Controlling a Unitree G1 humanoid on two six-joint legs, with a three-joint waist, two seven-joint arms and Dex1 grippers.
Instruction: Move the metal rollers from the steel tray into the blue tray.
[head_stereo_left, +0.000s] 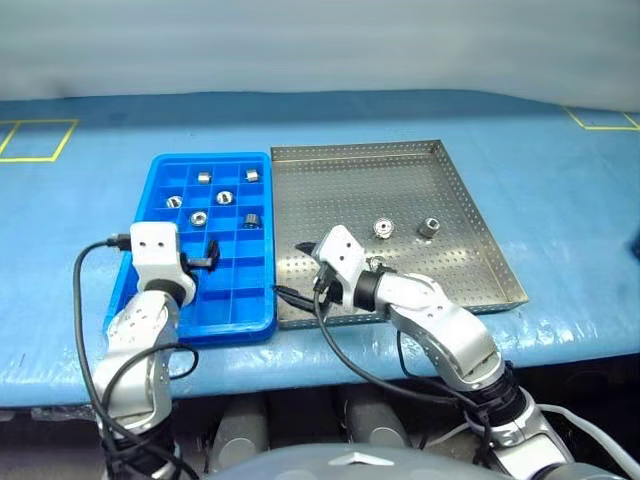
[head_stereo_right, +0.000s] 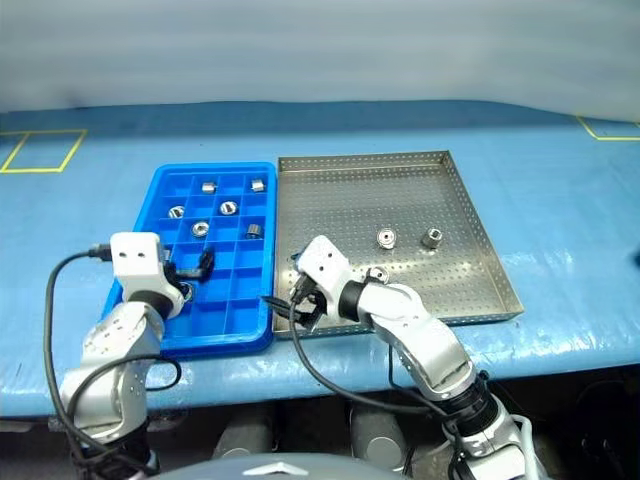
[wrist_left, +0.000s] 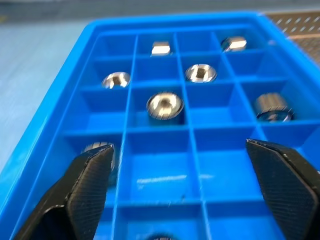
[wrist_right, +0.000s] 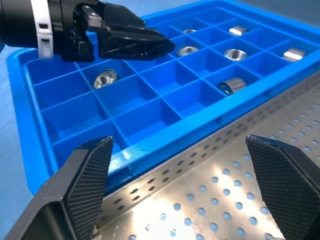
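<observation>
Drop-off step: left end effector gapes empty over the bright blue compartmented plastic tray. Right end effector, wide open and empty, needs the small shiny metal rollers beyond it in the perforated steel tray.

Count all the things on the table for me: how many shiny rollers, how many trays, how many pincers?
Rollers in the blue tray: 8, two of them only partly showing
Rollers in the steel tray: 3, one half hidden behind the right pincer
Trays: 2
Pincers: 2, the right one and the left pincer, both open
Total: 15
</observation>
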